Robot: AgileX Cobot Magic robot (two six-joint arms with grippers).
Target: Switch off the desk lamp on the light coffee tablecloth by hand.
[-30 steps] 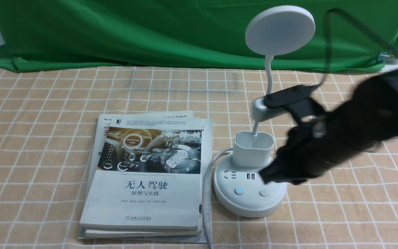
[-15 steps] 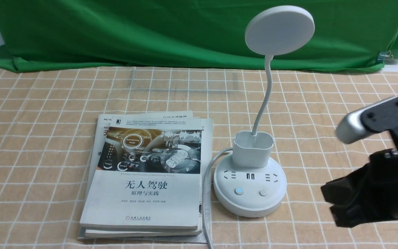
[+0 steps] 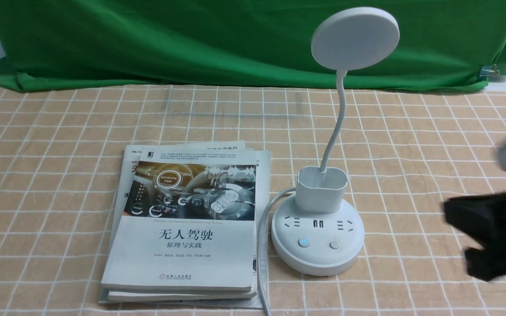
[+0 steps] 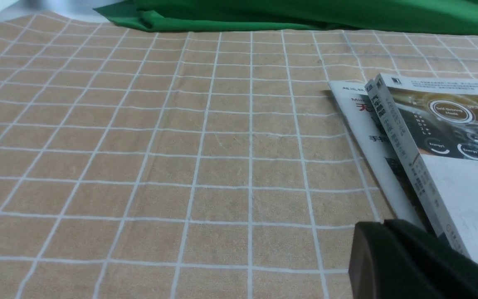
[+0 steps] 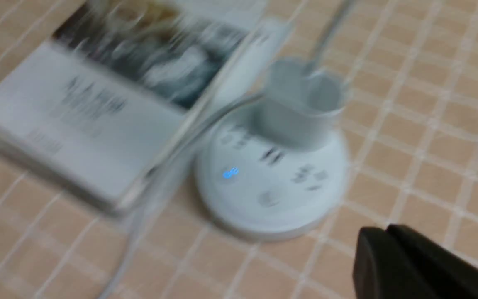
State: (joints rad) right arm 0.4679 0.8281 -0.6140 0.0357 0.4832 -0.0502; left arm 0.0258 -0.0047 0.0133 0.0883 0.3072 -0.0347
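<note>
The white desk lamp (image 3: 319, 228) stands on the light coffee tablecloth (image 3: 59, 145), right of centre. Its disc head (image 3: 355, 38) is raised on a thin gooseneck above the pen cup (image 3: 322, 188). The left button (image 3: 304, 242) on the base glows blue; the right button (image 3: 334, 245) is unlit. My right gripper (image 3: 455, 215) is shut and empty at the right edge, well apart from the base; in the right wrist view (image 5: 386, 232) it sits off the blurred lamp base (image 5: 270, 174). My left gripper (image 4: 384, 226) is shut and empty beside the books.
A stack of books (image 3: 187, 224) lies just left of the lamp, also in the left wrist view (image 4: 438, 145). The lamp's white cord (image 3: 262, 245) runs between books and base toward the front edge. A green backdrop cloth (image 3: 191, 39) hangs at the back.
My right arm has pulled away from the lamp base, moving right and toward the front until only its end shows at the edge. The lamp, books and left arm have not moved.
</note>
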